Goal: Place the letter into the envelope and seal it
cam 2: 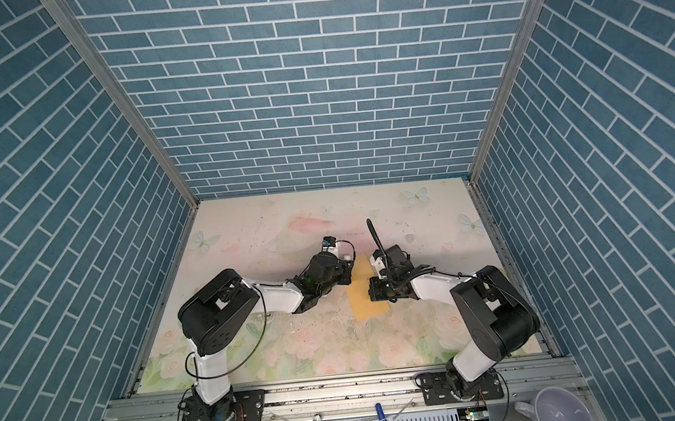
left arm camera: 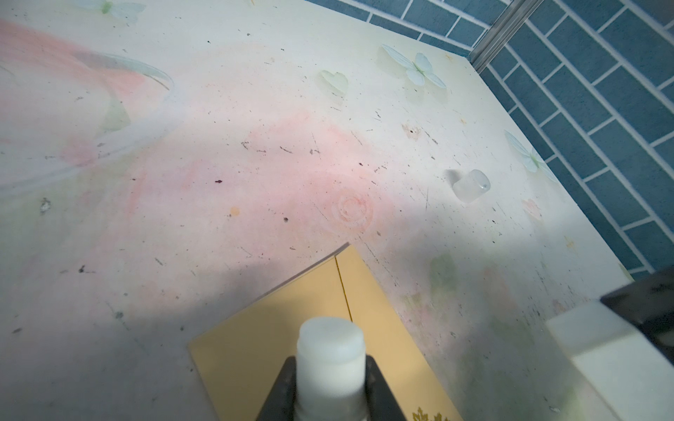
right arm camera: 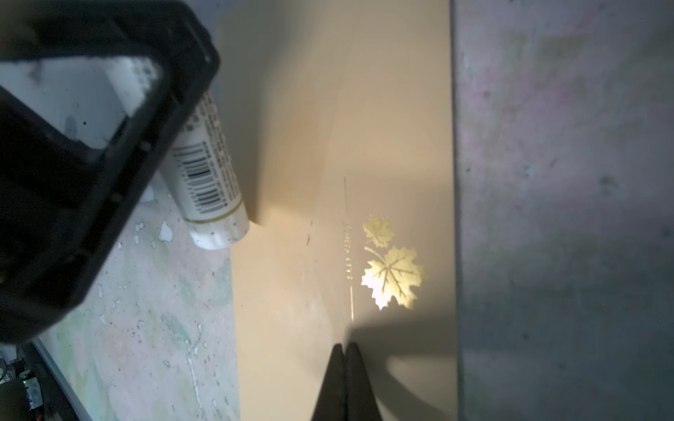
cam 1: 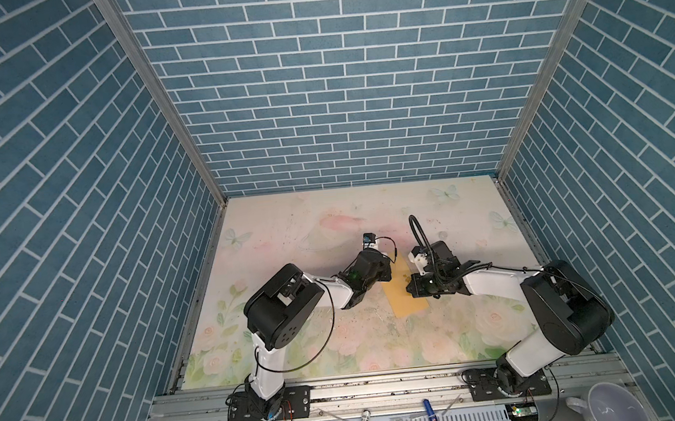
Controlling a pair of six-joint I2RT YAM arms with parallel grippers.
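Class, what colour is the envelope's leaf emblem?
Gold. The leaf emblem on the envelope shows best in the right wrist view.

Even light overhead, murkier wrist views.
Both top views were sharp but bowed at the edges; shadows darkened the surface, and glare burned out part of the envelope's gold emblem in the right wrist view.

both top views look down from high at the front of the table, facing the back wall; both wrist views sit close over the envelope, sharing its gold emblem; the left looks along a glue stick
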